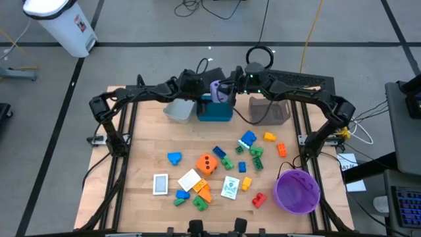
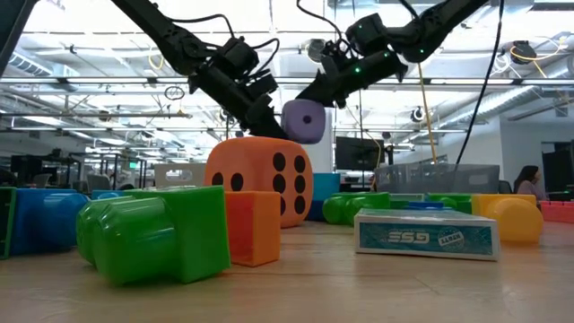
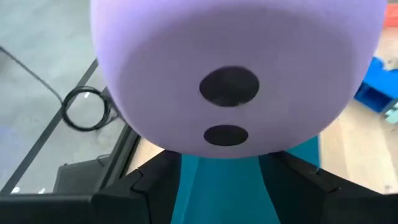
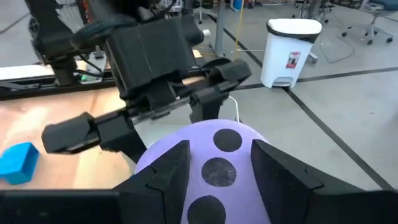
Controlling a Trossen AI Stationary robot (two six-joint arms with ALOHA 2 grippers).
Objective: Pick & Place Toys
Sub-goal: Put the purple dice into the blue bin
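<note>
Hovering above the teal box-like tray (image 1: pixel 215 110) at the table's far edge, the large purple black-dotted plastic die (image 1: pixel 220 91) is clamped by the right gripper (image 1: pixel 230 87) alone.

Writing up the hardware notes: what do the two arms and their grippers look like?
Both arms are black, jointed tubes with black cables along the links. The left gripper is a blocky black housing with two angular dark fingers. The right gripper matches it, with a small green light at its wrist.
</note>
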